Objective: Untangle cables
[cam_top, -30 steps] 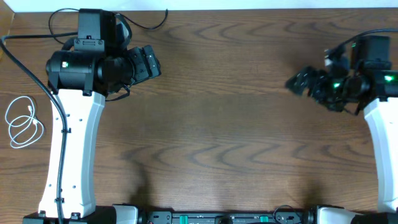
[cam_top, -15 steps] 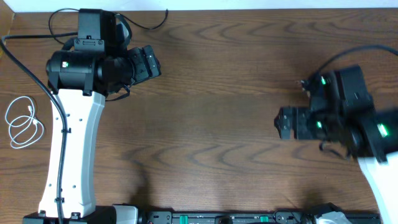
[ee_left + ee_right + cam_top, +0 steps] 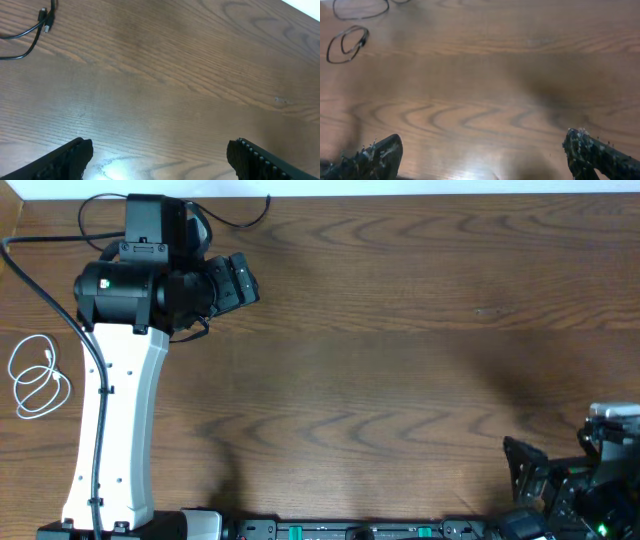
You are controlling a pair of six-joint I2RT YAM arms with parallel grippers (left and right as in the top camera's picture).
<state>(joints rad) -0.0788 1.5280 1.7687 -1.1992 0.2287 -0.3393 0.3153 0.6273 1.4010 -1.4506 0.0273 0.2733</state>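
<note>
Overhead, the white cable [image 3: 35, 378] lies coiled at 9 o'clock, and a black cable [image 3: 238, 225] at 11 o'clock. The left gripper [image 3: 160, 160] and right gripper [image 3: 482, 155] both have their jaws wide apart.

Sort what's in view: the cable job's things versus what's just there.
Job:
white cable, coiled
black cable with a plug
small black coil

Just there:
wooden table
thick black cable on the left arm
</note>
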